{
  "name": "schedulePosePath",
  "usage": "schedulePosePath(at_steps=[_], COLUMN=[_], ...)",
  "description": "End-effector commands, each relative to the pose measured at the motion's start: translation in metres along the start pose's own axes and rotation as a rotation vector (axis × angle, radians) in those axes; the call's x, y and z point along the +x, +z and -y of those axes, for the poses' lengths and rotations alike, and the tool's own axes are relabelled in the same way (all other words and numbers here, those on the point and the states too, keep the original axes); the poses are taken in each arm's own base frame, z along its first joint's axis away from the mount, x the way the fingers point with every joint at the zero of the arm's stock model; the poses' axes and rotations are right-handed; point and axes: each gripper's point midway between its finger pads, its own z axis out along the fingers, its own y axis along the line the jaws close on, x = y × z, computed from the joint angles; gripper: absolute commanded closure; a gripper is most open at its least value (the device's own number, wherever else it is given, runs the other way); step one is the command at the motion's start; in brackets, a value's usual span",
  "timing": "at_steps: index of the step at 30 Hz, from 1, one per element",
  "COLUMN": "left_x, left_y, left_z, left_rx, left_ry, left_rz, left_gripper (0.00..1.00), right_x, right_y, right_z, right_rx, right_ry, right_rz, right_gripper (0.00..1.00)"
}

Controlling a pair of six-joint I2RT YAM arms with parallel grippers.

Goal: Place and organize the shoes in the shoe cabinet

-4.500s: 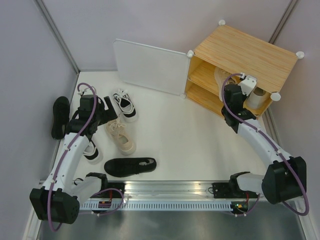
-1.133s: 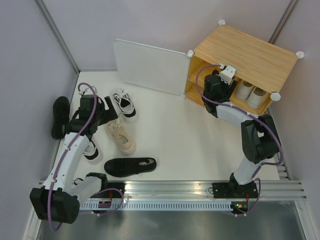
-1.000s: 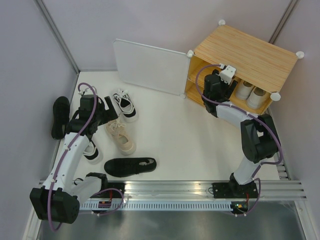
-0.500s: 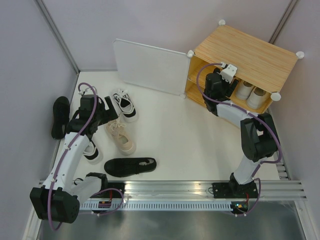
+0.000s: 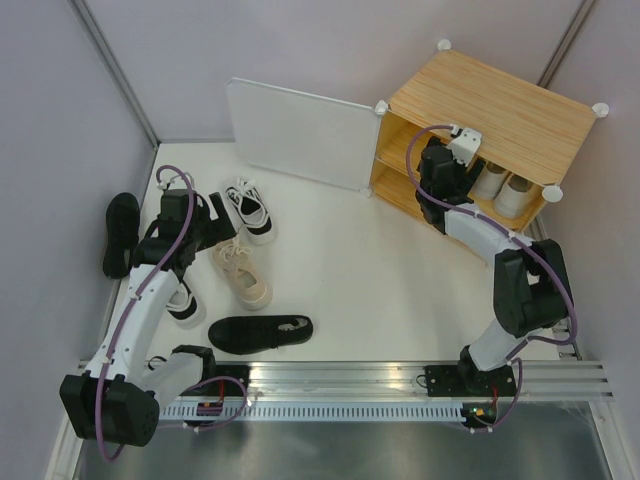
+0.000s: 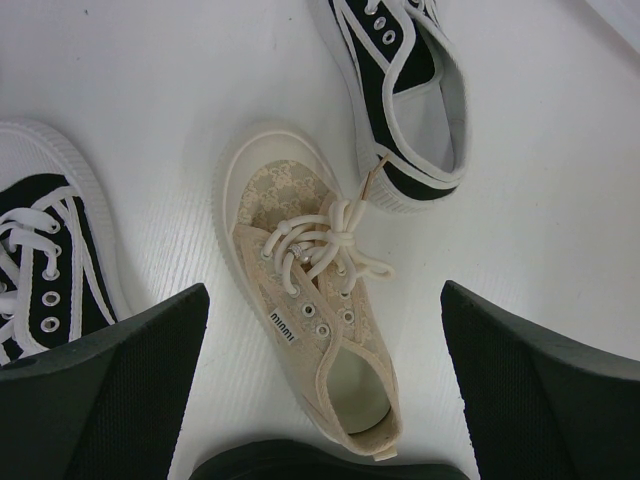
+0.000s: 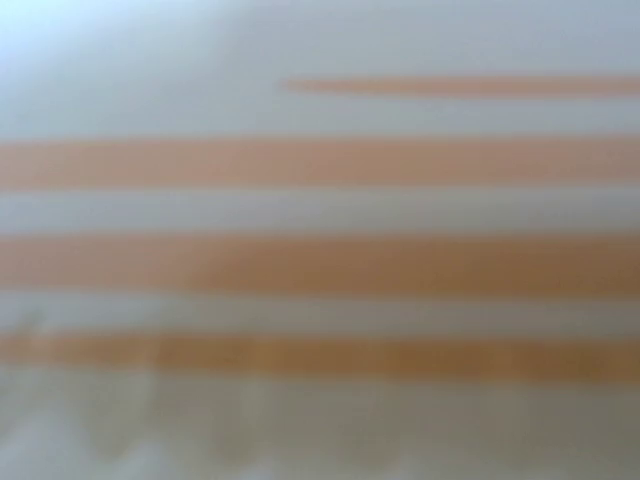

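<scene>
Seven shoes in view: five loose on the smooth white tabletop (image 5: 360, 270), two shelved.

- All-black matte low shoe (image 5: 120, 232): far left, at the table's edge.
- White canvas sneaker with black panels (image 5: 185, 300): white laces, partly under the left arm.
- Left gripper (image 6: 320, 300): blocky black fingers (image 6: 120, 380) spread wide, released, grasping nothing. It hovers above the cream shoe.
- Cream woven lace-up shoe (image 6: 300, 260): patterned fabric, pale rubber toe cap, knotted laces, lying between the two trimmed sneakers.
- Second black-trimmed white sneaker (image 6: 405, 100): just beyond the cream shoe's toe.
- Slim black shoe (image 5: 260, 332): near the front rail.
- Flat white frosted door panel (image 5: 300, 133): standing open.
- Boxy shoe cabinet with light wood-grain top (image 5: 490, 110): round white corner connectors, wooden inner shelf.
- Right gripper (image 5: 452, 165): reaching into the cabinet, fingertips partly hidden and its own view a blur of orange bands. Jaws almost fully open and still opening.
- Two pale round-heeled shoes (image 5: 490, 180): side by side just under the top, right of that gripper.
</scene>
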Motion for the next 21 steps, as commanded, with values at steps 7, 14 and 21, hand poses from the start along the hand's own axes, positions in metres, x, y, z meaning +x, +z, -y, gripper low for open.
schedulePosePath(at_steps=[7, 14, 21], left_x=[-0.006, -0.005, -0.005], left_y=[0.002, 0.002, 0.002], left_z=[0.0, 0.0, 0.0], left_rx=[0.008, 0.007, 0.009], left_ry=[0.039, 0.038, 0.038], left_rz=[0.028, 0.025, 0.026], left_gripper=[0.0, 0.0, 0.0], right_x=[0.016, 0.004, 0.0], right_y=[0.002, -0.013, -0.032], right_z=[0.004, 0.008, 0.014], right_rx=[-0.034, -0.076, -0.129], right_ry=[0.077, 0.1, 0.084], right_rz=[-0.103, -0.116, -0.154], right_gripper=[0.04, 0.04, 0.06])
